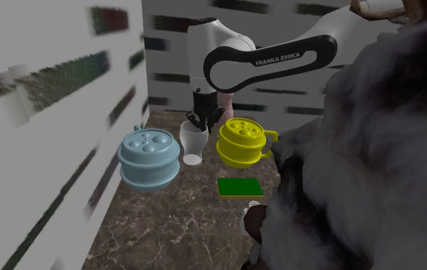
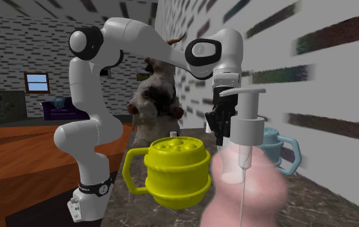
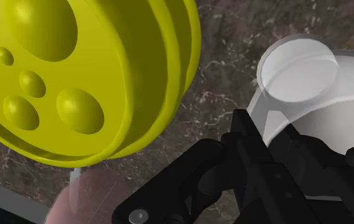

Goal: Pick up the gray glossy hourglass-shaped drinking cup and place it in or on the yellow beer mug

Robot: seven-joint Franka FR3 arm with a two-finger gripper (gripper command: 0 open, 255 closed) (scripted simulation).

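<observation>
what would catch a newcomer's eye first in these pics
The bright yellow beer mug stands out on the marbled top, with a pale glossy cup beside it, just below the black gripper. In the second exterior view a pink pump bottle looms in the foreground.

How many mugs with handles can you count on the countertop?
2. The yellow mug stands on the shoulder view's right of the pale cup, the blue mug on its left. The furry shape may hide more.

Yellow beside pale grey
The mug is showing yellow, the cup pale grey, the counter brown, veined white.
</observation>
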